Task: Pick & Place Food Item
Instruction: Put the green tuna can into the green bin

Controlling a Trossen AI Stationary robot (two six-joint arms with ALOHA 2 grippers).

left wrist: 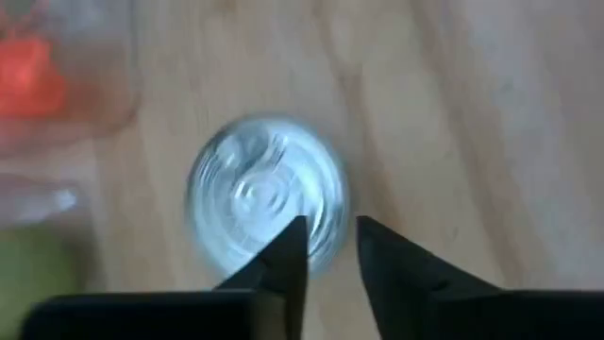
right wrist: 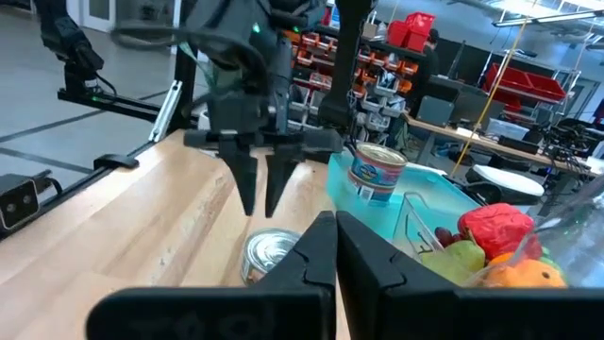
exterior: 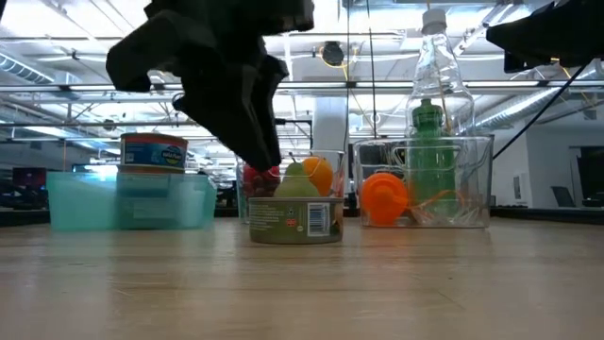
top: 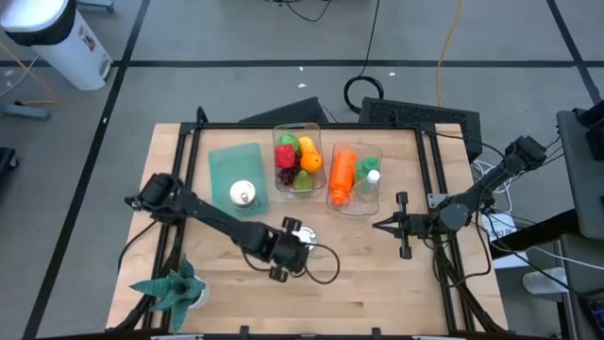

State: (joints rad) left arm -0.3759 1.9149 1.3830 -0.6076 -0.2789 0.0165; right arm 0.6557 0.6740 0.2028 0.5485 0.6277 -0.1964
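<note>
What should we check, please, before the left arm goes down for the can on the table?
1. Can upright on the table, apart from the bins: ok.
2. Left tool above the can: ok; the left wrist view looks down on the lid from above.
3. Left tool wide enough for the can: not ok; its fingers stand only a narrow gap apart, far narrower than the lid.
4. Left tool centred: cannot tell; the lid sits a little off the gap in the wrist view.
5. Right tool out of the way: ok; shut, at the table's right side.
6. Teal tray has bare room beside its tin: ok.
</note>
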